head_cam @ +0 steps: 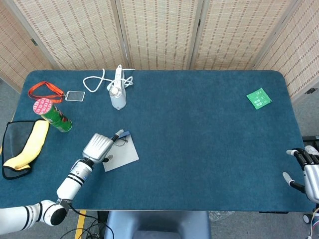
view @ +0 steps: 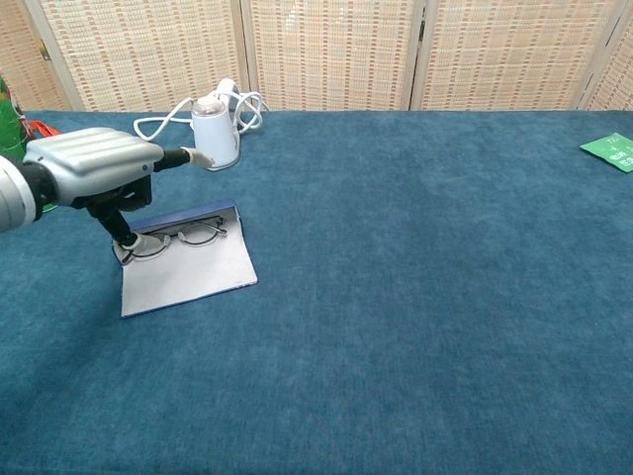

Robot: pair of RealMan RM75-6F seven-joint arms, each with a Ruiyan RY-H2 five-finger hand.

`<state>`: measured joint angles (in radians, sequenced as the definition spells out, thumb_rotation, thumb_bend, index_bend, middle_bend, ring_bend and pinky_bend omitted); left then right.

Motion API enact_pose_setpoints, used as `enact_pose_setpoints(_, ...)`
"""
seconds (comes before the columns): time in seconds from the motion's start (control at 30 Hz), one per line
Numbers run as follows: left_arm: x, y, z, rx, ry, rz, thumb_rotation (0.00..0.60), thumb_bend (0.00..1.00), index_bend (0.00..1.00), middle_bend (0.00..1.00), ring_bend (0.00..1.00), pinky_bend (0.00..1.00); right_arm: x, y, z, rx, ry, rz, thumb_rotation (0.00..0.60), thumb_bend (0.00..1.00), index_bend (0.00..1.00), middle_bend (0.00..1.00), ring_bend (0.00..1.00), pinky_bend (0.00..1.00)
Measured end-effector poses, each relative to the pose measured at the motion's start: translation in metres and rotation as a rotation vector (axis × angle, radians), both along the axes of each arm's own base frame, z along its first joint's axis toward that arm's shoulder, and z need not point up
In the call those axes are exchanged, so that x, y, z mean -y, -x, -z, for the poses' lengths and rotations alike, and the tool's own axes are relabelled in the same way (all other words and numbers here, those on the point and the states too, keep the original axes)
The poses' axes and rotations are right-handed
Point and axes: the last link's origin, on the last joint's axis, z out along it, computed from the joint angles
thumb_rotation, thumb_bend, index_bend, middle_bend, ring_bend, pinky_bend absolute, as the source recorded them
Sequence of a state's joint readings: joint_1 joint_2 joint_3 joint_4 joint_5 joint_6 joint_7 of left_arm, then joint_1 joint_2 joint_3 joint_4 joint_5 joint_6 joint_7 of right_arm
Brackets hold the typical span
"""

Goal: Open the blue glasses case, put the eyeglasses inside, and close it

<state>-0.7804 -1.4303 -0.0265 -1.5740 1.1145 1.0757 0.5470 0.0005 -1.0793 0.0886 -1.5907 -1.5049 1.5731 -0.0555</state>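
Eyeglasses (view: 186,237) lie inside the open glasses case (view: 188,267) near the front left part of the blue table (head_cam: 199,139). They rest along the far edge of its pale inner flap, just in front of the blue rim. The left hand (view: 94,163) hangs over the case's left end. One finger points out toward the white bottle (view: 215,132), and a lower finger (view: 124,237) reaches down to the left lens area, raised a little above the frame. It is not pinching the eyeglasses. In the head view the hand (head_cam: 97,147) covers the left side of the case (head_cam: 122,155), and the eyeglasses (head_cam: 119,142) are only a faint dark outline beside it.

The right hand (head_cam: 306,172) shows at the right edge of the head view, off the table's corner, partly cut off; its fingers are apart with nothing in them.

A green can (head_cam: 53,114), an orange lanyard (head_cam: 46,91), a yellow cloth (head_cam: 25,145) and a green packet (head_cam: 258,98) sit well apart from the case.
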Motion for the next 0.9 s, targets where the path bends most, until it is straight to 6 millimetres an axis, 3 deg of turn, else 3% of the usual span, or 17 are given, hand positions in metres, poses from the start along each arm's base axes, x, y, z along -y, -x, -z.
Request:
enact_pose_setpoints(0.37, 0.039, 0.019, 0.007, -0.007, 0.064, 0.019, 0.6, 0.28, 0.0, 0.98, 0.91, 0.96, 0.005, -0.006, -0.001, -0.008, 0.004, -0.019, 0.6, 0.21, 0.27, 0.27, 0.38, 0.3)
enact_pose_setpoints(0.9, 0.042, 0.031, 0.029, -0.044, 0.086, -0.006, 0.6, 0.28, 0.0, 0.98, 0.91, 0.96, 0.005, -0.007, 0.002, -0.004, -0.005, -0.021, 0.6, 0.21, 0.27, 0.27, 0.38, 0.3)
